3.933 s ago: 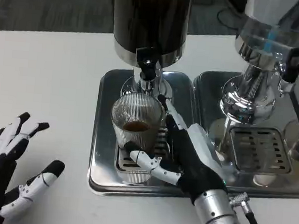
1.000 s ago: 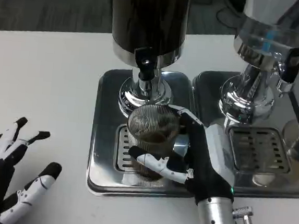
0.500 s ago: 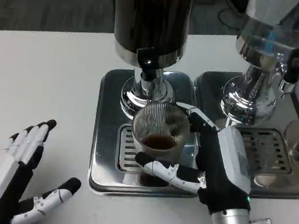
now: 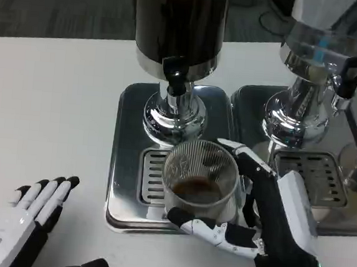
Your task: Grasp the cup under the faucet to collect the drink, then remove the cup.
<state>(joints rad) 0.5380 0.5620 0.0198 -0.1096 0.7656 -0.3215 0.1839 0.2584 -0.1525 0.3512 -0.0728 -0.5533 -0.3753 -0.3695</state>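
The right hand (image 4: 270, 226) runs off the bottom edge at the wrist, and the left hand (image 4: 22, 235) is cut off at the lower left corner. The tops of both dispensers are out of frame. The cup (image 4: 199, 182) is ribbed clear glass with a little dark drink at its bottom. It sits over the front edge of the left tray (image 4: 122, 166), forward of the faucet (image 4: 175, 77), apparently lifted. The right hand's fingers wrap around it; the left hand lies flat, fingers close together, empty.
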